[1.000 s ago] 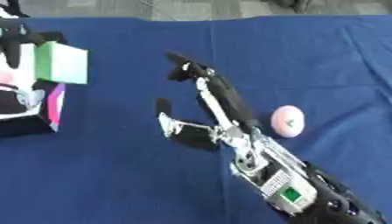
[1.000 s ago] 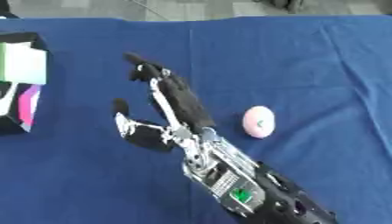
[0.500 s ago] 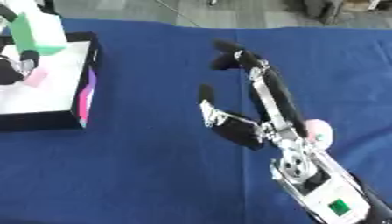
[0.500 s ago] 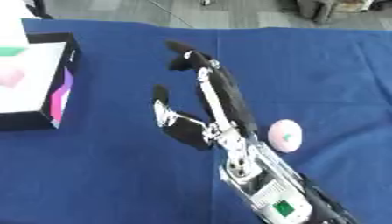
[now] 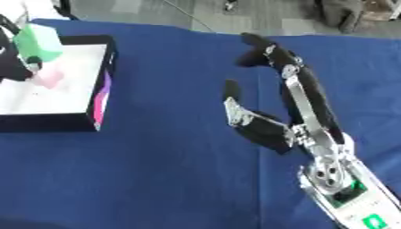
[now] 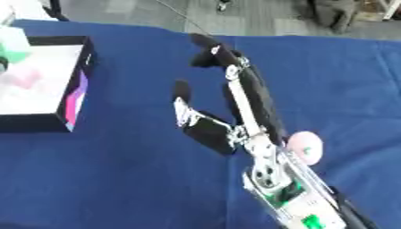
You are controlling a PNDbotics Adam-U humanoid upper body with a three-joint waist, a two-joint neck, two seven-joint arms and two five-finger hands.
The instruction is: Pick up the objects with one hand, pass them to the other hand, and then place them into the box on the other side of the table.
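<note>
With fingers [image 6: 235, 80] spread and nothing held, the right hand [image 6: 227, 129] is pictured drawn further past the pink ball [image 6: 304, 146], left behind its wrist, ungrasped, far from the box [image 5: 102, 67].

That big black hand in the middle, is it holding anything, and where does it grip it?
Nothing is held. The right hand is open above the blue cloth, fingers outstretched; the pink ball lies on the cloth beside its wrist.
</note>
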